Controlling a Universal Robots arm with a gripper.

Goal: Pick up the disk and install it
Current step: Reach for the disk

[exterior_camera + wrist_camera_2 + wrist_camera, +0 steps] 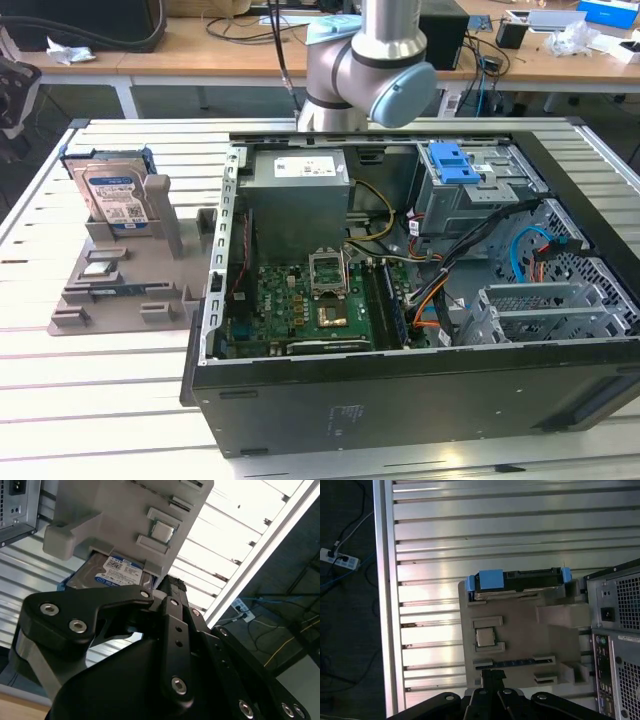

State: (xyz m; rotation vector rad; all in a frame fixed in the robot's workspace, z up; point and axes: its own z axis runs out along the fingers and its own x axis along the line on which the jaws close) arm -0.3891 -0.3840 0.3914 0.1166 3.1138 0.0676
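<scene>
The disk (pixel 115 195) stands upright in a slot at the far end of a grey holder (pixel 120 290), on the exterior view's left. It has a white-and-blue label and blue side rails. In both wrist views the disk (pixel 520 582) (pixel 117 572) sits in that holder, seen from well above. My black gripper (pixel 492 674) (pixel 172 586) hangs over the holder's opposite end, apart from the disk. Its fingers are together with nothing between them.
An open computer case (pixel 400 280) lies beside the holder, with a blue bracket (pixel 450 160) at its drive bay. A small square silver chip (pixel 485 637) rests in the holder (pixel 520 625). Both stand on a slatted metal table (pixel 120 400) whose edge (pixel 382 605) shows.
</scene>
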